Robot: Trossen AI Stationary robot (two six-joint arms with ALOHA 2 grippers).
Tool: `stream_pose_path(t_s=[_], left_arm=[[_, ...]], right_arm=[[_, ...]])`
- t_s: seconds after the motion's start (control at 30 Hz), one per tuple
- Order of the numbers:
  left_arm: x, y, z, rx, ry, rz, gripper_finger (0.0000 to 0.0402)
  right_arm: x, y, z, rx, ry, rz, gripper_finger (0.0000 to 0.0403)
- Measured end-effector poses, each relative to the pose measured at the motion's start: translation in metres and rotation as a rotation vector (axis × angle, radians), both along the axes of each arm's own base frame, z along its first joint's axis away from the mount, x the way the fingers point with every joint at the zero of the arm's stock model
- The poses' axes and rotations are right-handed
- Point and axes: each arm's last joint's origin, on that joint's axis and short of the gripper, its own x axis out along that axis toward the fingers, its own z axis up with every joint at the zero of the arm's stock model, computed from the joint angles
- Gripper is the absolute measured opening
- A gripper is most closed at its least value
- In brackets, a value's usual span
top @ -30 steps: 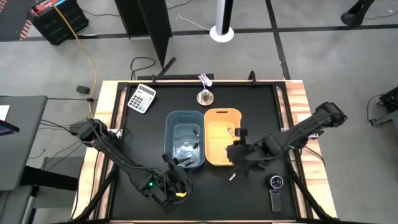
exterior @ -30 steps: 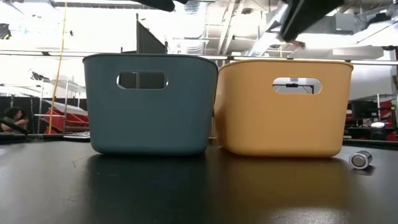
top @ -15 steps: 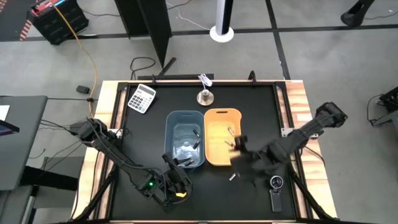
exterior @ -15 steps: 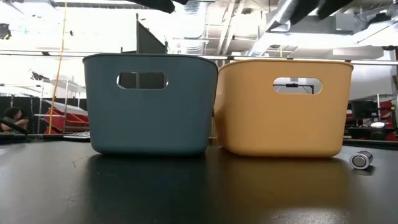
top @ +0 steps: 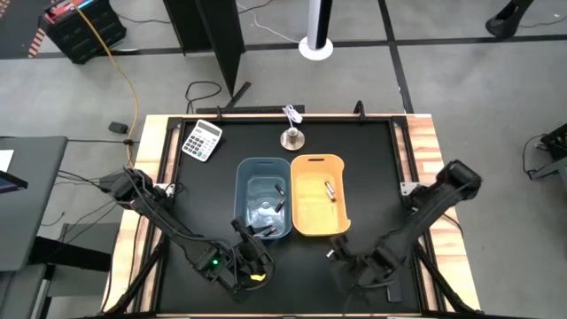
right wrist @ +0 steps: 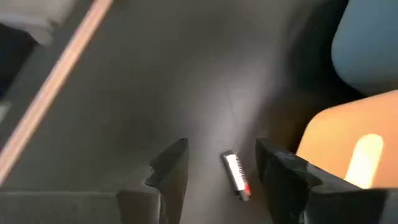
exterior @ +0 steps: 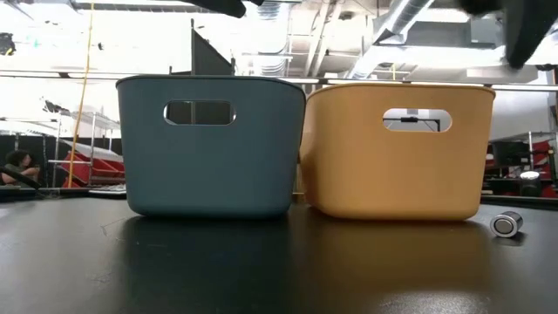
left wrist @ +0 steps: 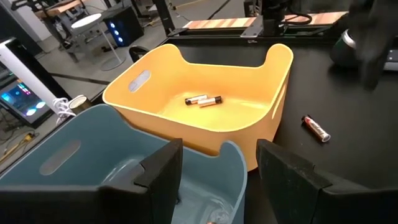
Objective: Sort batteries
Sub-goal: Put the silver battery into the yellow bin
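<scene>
loose battery (right wrist: pixel 237 175): slim, silvery, red-tipped, beside yellow bin (top: pixel 301 216) | right gripper (right wrist: pixel 219 167): jaws spread, battery between | left gripper (left wrist: pixel 217 171): spread | left wrist and high views show two batteries (left wrist: pixel 204 99) lying in bin

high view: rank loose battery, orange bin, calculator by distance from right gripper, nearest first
1. Loose battery: on the mat just beside the right gripper, in front of the orange bin.
2. Orange bin: mid-table, right of the blue bin.
3. Calculator: far back-left corner.

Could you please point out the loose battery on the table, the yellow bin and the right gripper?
loose battery (right wrist: pixel 237 175), right wrist view, mid-body.
yellow bin (left wrist: pixel 273 118), left wrist view, outer side wall.
right gripper (right wrist: pixel 217 168), right wrist view, midway between its open fingertips.
</scene>
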Motion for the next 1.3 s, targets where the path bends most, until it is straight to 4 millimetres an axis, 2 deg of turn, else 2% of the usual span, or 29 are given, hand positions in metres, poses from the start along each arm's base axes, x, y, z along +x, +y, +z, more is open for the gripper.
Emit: stream_pose_path(t_s=[0.27, 0.7, 0.93, 1.3], left_arm=[[0.001, 0.000, 0.001, -0.005, -0.007, -0.001, 0.0199], [0.001, 0.000, 0.001, -0.003, -0.005, -0.002, 0.0199], [0.001, 0.000, 0.001, 0.000, -0.003, -0.003, 0.0199], [0.000, 0.000, 0.000, 0.001, -0.002, -0.003, 0.0199]], right_arm=[[0.023, -0.003, -0.047, -0.037, 0.166, 0.018, 0.0198], [0.032, -0.012, -0.085, -0.182, 0.282, 0.007, 0.0198], [0.034, -0.014, -0.088, -0.212, 0.287, 0.000, 0.0198], [0.031, -0.003, -0.076, -0.247, 0.294, 0.082, 0.0182]])
